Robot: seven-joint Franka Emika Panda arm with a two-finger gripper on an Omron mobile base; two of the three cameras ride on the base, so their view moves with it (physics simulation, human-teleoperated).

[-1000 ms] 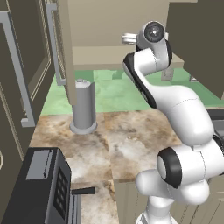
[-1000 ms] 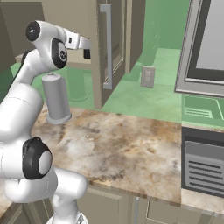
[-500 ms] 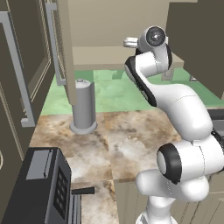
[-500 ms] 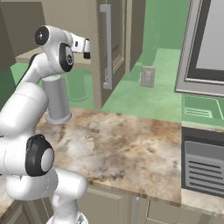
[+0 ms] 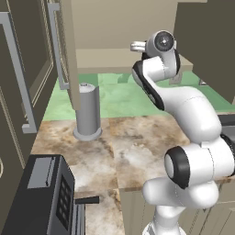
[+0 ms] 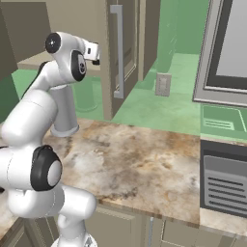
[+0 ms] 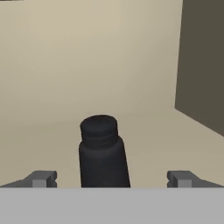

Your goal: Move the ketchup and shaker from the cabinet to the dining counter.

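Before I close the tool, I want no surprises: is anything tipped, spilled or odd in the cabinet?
Nothing stands out. The small black bottle-shaped shaker stands upright on the tan cabinet's shelf, between the open tool's fingertips.

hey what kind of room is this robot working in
Most likely a rendered kitchen: a marble worktop under an open tan wall cabinet, with an oven-like appliance beside it. The open gripper faces a black shaker inside the cabinet.

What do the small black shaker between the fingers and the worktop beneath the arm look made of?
The small black bottle-shaped shaker: matte, uniformly dark with a ribbed cap, probably plastic, though the render leaves it open. The mottled brown-beige worktop: veined, cloudy patches suggest polished marble or similar stone.
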